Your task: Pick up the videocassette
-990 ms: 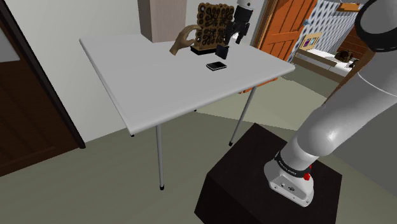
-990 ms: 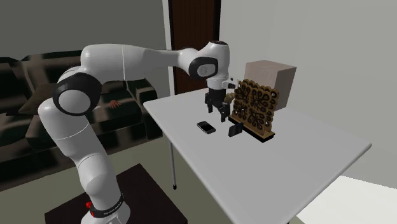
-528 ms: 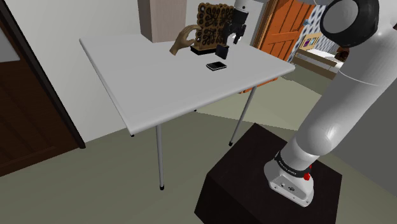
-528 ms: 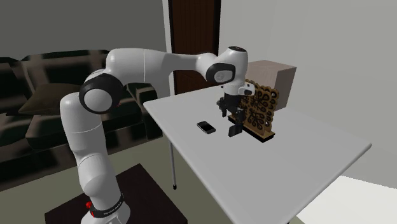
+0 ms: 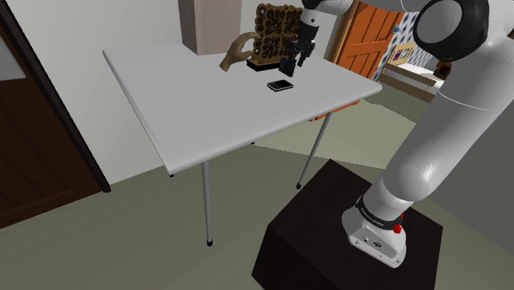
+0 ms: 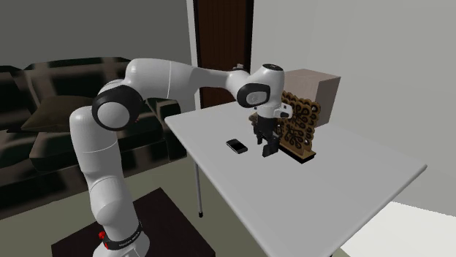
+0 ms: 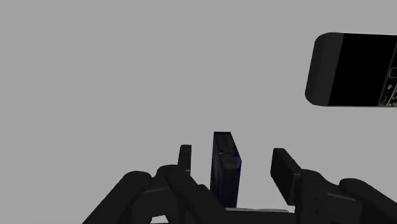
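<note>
The videocassette (image 5: 287, 66) (image 6: 269, 150) is a small dark block standing on edge on the grey table (image 5: 189, 103) (image 6: 336, 193), just in front of a brown lattice ornament (image 5: 276, 25) (image 6: 298, 125). My black gripper (image 5: 294, 56) (image 6: 266, 137) (image 7: 233, 158) hangs right over it, pointing down. In the wrist view the cassette (image 7: 225, 172) stands upright between my two fingers, which are apart on either side of it and do not clasp it. The gripper is open.
A black phone (image 5: 280, 85) (image 6: 236, 146) (image 7: 353, 70) lies flat on the table close beside the cassette. A brown hand-shaped figure (image 5: 239, 53) and a beige box (image 5: 210, 23) (image 6: 313, 86) stand near the ornament. A dark sofa (image 6: 44, 124) sits beyond the table.
The arm has swung round and the gripper has come down from beside the ornament to straddle the cassette. Cassette and phone have not moved.
</note>
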Action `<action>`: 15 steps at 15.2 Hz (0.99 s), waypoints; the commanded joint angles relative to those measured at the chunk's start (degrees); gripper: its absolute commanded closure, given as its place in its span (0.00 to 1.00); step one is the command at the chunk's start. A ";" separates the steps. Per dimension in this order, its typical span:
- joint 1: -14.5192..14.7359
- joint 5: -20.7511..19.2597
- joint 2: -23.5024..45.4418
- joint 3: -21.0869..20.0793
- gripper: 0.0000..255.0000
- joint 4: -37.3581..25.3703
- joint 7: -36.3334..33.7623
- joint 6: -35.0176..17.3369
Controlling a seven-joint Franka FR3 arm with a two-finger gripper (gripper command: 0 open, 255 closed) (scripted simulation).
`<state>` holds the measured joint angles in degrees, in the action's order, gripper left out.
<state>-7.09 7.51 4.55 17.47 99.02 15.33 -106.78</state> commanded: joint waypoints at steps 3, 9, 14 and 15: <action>0.00 0.02 0.03 0.00 1.00 0.10 0.02 -0.15; -0.01 0.04 0.08 0.00 1.00 0.05 0.04 -0.15; -0.10 -0.07 0.13 0.07 1.00 -3.85 -0.33 3.69; -0.12 -0.07 0.18 0.08 1.00 -4.68 -0.39 4.47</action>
<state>-7.18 7.42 4.60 17.53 95.32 14.99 -103.19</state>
